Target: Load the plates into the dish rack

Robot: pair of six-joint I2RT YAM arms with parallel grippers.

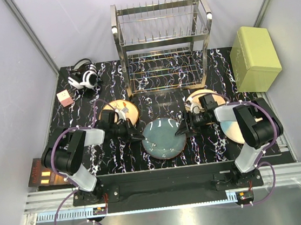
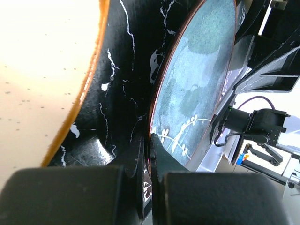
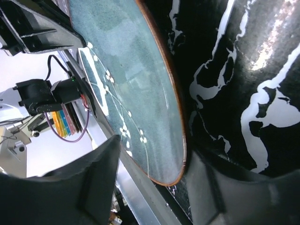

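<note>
The glossy teal plate (image 1: 163, 138) lies on the black marbled table (image 1: 154, 101) between my two arms. My left gripper (image 1: 141, 137) is shut on its left rim; in the left wrist view the jaws (image 2: 151, 152) pinch the brown edge of the teal plate (image 2: 197, 79). My right gripper (image 1: 183, 130) is open, its fingers either side of the right rim of the teal plate (image 3: 131, 79), not closed on it. Two orange-peach plates (image 1: 119, 111) (image 1: 200, 98) lie behind the grippers. The pale blue-white plate (image 1: 233, 129) lies partly under my right arm. The dish rack (image 1: 161, 43) stands empty at the back.
An olive-green box (image 1: 254, 57) stands at the back right. Headphones (image 1: 84, 76) and a small pink cube (image 1: 65, 98) lie at the back left. An orange-peach plate (image 2: 42, 70) is close beside my left gripper.
</note>
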